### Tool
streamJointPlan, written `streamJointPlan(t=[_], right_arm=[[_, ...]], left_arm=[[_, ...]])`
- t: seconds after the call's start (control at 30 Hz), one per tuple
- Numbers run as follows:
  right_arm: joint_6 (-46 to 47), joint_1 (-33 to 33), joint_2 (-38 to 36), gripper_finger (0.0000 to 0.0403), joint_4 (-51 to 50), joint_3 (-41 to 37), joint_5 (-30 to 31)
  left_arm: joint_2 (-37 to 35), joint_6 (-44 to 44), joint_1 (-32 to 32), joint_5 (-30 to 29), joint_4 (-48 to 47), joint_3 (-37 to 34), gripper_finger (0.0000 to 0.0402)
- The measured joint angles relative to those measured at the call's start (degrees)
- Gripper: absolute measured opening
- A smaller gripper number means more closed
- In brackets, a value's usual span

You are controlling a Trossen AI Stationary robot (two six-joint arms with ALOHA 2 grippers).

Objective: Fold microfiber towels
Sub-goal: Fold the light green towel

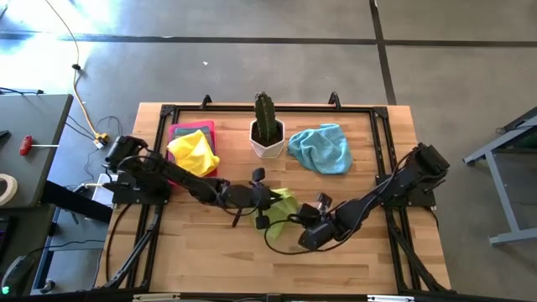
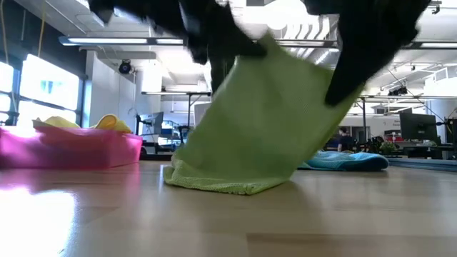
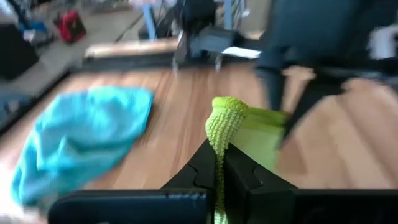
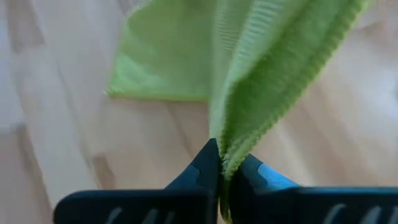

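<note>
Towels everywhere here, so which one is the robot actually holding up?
The lime green towel: left gripper and right gripper both pinch it. The yellow towel and light blue towel lie untouched.

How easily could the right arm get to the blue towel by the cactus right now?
Probably not yet: the right hand is shut on the green towel, shared with the left hand. The table toward the blue towel looks free.

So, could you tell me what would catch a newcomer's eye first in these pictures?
The lime green towel at mid-table, lifted by both grippers, left and right, its lower edge on the wood. Then the cactus at the back, a blue towel beside it, and a yellow towel in the pink tray.
</note>
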Motion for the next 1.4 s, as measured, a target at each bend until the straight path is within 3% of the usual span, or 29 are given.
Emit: streamJointPlan(t=[0.2,0.43,0.53,0.7,0.77,0.83,1.1,1.4], right_arm=[[-2.24,-0.26,-0.02,0.0001,-28.09,16.12,5.95],[-2.85,-1.49,-0.13,0.0001,-47.18,32.97,18.84],[-6.38,-2.33,-0.13,0.0000,-47.92,37.93,20.85],[-15.45,-4.20,-0.17,0.0000,-43.94,42.74,4.61],[-19.10,-4.42,-0.17,0.0000,-43.04,43.14,2.69],[-21.75,-4.95,-0.13,0.0000,-43.72,43.19,4.08],[-30.32,-11.47,-0.11,0.0000,-46.81,42.35,14.07],[-39.68,-19.92,-0.07,0.0000,-46.47,42.07,18.92]], left_arm=[[-6.60,6.69,-2.74,-1.19,-6.93,3.28,0.0000],[-14.82,17.42,-5.17,-10.99,-10.41,5.20,0.0000],[-16.89,15.01,-5.33,-13.47,-9.07,5.29,0.0000],[-18.16,7.27,-5.36,-3.39,-10.02,5.18,0.0000],[-18.36,7.08,-5.40,-0.69,-9.96,5.16,0.0000],[-18.30,9.18,-5.44,-0.83,-9.89,5.16,0.0000],[-16.64,16.38,-1.83,-14.63,-10.27,5.12,0.0000],[-14.10,17.18,6.00,-15.18,-9.73,5.14,0.0001]])
